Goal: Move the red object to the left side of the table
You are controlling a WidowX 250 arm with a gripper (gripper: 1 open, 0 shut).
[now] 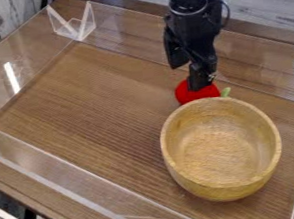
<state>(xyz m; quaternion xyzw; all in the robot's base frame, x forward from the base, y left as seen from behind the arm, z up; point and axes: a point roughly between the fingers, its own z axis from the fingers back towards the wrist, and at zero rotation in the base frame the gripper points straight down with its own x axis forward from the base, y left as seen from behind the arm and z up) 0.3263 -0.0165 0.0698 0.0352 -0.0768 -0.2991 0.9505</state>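
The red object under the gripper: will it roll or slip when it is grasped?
The red object looks small and rounded, so it may slip between the fingers or roll if nudged. It probably is light. The wooden bowl close beside it could stop a roll that way.

I can't read any words, numbers or signs here, not on my table or anything on it.
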